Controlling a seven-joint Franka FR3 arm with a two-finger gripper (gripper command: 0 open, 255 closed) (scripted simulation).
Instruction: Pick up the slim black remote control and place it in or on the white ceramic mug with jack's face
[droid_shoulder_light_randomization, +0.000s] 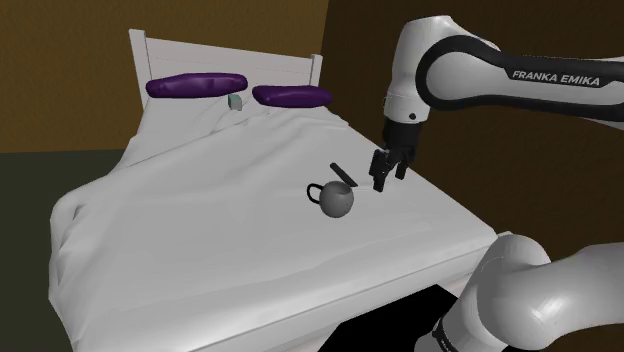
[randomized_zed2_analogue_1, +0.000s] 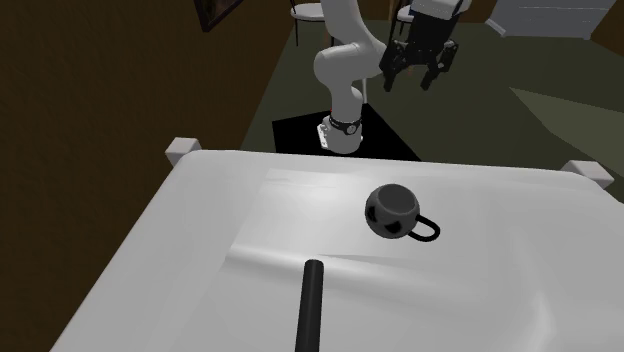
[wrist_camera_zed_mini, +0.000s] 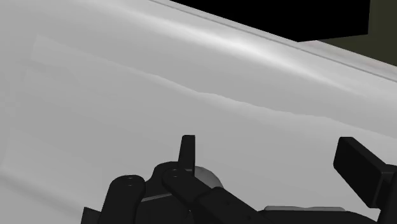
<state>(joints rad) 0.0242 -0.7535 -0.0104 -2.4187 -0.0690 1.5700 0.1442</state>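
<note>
From the shoulder view's left, two purple pillows lie by the headboard, well apart from my work, and a broad stretch of bare white sheet leaves free room on that side. Next comes the round grey mug with its face cut-outs. Just behind it is the slim black remote, flat on the sheet, near the mug but not touching it. My gripper hangs above the bed to the right of both, fingers spread and holding nothing. I judge the mug the main hazard: if I descend askew I could nudge it rolling, or skid the thin remote across the soft sheet. The bed's edge lies close on my side, so margin is tighter there.
</note>
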